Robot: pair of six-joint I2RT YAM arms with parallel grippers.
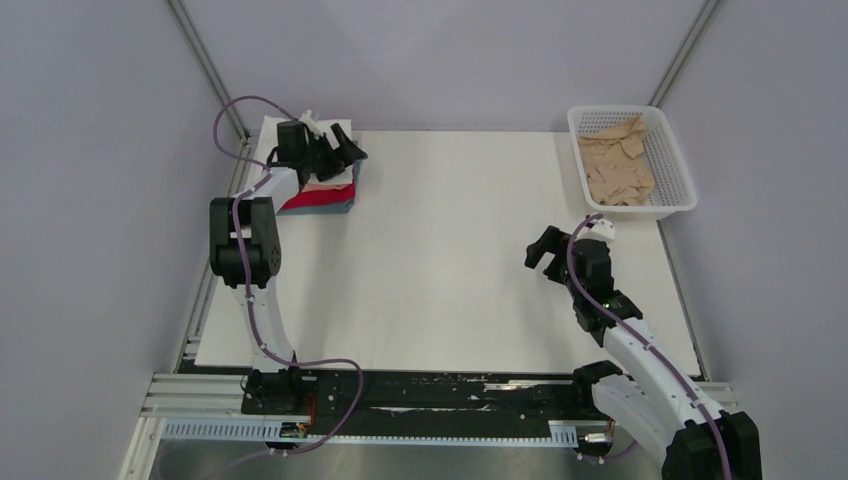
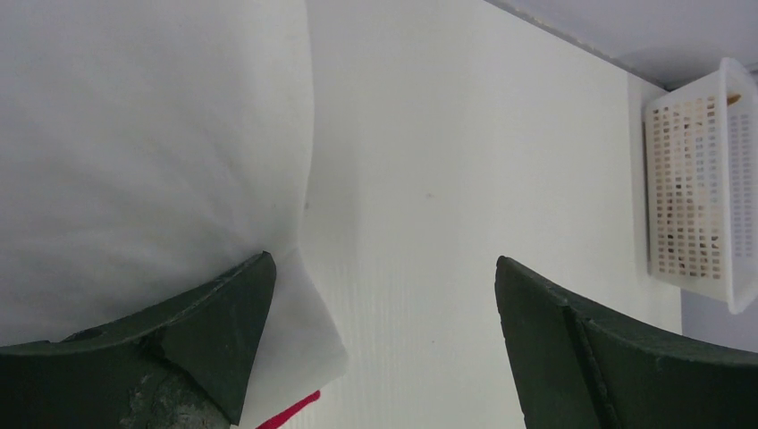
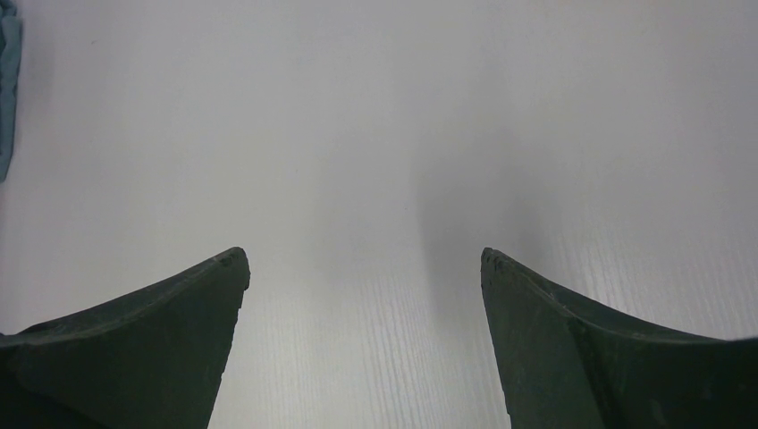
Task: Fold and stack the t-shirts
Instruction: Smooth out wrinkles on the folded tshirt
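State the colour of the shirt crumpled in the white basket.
The shirt is tan-beige, seen best in the top external view, inside the basket.

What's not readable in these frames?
Top view: folded stack mostly under the left pincer; layer count unclear.
Top view: tan shirt crumpled in the basket, too small to count pieces.
Left wrist: white shirt cut off by the top and left edges.
Right wrist: grey-blue cloth, only a sliver at the left edge.
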